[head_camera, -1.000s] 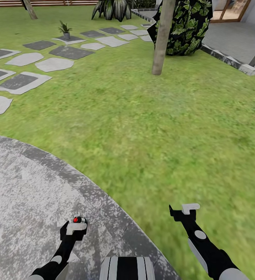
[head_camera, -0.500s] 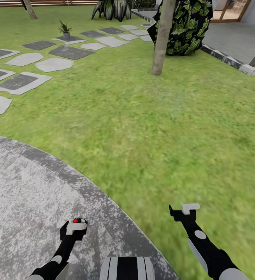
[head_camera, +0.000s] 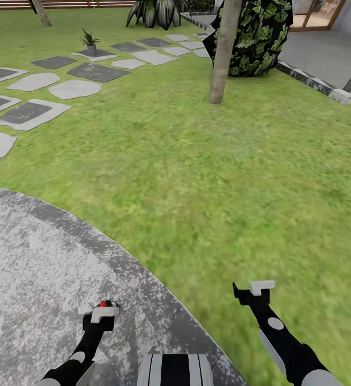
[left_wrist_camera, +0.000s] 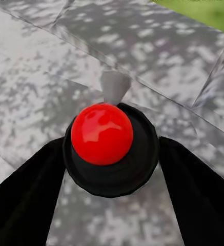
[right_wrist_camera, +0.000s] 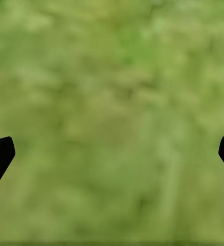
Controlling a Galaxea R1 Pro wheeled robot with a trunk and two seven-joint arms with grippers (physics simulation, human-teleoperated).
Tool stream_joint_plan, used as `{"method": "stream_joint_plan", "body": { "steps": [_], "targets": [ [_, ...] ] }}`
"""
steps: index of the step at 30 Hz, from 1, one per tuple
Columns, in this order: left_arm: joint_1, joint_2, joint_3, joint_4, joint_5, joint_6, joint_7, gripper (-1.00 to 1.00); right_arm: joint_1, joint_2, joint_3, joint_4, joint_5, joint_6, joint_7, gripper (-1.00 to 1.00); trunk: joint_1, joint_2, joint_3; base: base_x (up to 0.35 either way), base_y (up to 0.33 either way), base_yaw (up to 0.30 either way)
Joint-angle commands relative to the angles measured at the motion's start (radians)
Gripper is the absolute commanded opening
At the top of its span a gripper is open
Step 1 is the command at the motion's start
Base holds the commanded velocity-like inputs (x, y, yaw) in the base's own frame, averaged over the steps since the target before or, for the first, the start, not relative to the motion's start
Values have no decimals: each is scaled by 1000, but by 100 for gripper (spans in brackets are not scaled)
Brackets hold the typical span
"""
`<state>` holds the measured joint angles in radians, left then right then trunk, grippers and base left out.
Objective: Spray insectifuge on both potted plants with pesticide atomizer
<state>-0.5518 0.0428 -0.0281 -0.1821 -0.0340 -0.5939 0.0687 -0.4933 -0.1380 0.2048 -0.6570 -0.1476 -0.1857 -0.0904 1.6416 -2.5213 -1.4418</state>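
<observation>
Head view: no writing is legible anywhere. Green lawn (head_camera: 207,177) covers most of the frame, a round grey paved patio (head_camera: 36,268) takes the lower left, and stepping stones (head_camera: 97,71) run across the upper left. One potted plant (head_camera: 90,41) stands on a stone there. A tree trunk (head_camera: 223,51) rises at upper centre.

Left wrist view: the left gripper (left_wrist_camera: 112,169) flanks a black, red-topped round thing (left_wrist_camera: 104,136); whether it grips is unclear.

Right wrist view: the right gripper (right_wrist_camera: 112,154) is spread wide above blurred grass.

Black arms (head_camera: 282,338) with white patches — black-and-white striped trunk (head_camera: 175,370).
</observation>
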Motion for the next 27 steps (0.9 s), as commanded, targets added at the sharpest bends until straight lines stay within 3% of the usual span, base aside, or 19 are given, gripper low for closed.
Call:
{"method": "stream_joint_plan", "body": {
  "steps": [1,22,27],
  "targets": [
    [0,0,-2,0,-4,-3,8,-100,-1,-2,8,0,-10,-4,-8,100,0,0,-1,0,0,0],
    [0,0,-1,-7,2,-4,8,-100,-1,-2,8,-1,-10,-4,-8,100,0,0,-1,0,0,0],
    [0,0,-1,-6,3,-3,8,-100,-1,-2,8,0,-10,-4,-8,100,-2,1,19,0,0,0]
  ]
}}
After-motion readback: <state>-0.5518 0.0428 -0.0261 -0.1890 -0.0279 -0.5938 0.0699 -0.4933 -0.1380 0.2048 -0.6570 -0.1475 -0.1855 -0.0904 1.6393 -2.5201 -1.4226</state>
